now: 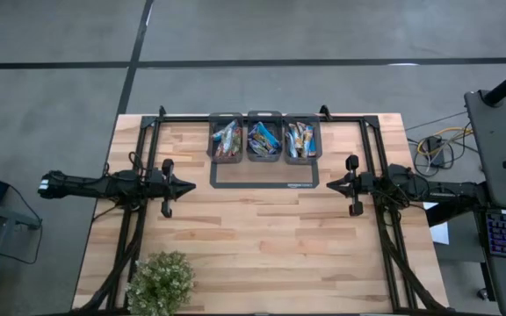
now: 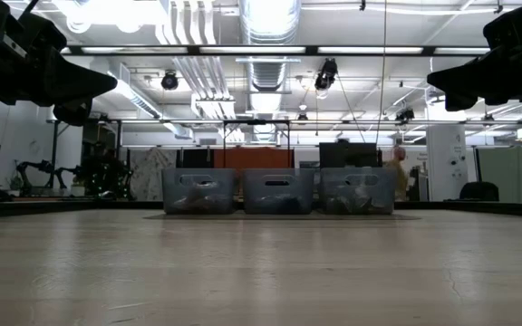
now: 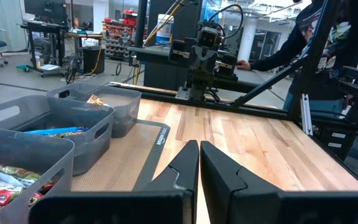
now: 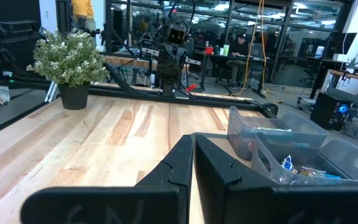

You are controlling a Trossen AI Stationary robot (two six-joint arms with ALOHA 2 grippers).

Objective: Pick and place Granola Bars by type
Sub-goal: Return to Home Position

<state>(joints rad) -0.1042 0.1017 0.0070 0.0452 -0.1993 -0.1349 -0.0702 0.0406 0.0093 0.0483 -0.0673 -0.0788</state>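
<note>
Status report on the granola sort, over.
Left gripper shut, empty, left side; right gripper shut, empty, right side. Granola bars all in bins. Plant at corner, out of way.

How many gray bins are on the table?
3. They stand side by side in a row at the far edge of the table: the left bin, the center bin, the right bin. Each holds granola bars. No bin looks hidden.

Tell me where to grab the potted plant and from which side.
Grip the dark pot, not the leaves, coming in level from the side. The plant stands upright and its leaves spread wider than the pot, hiding it from above. It sits nearest the left gripper, so that arm is probably the better choice.
</note>
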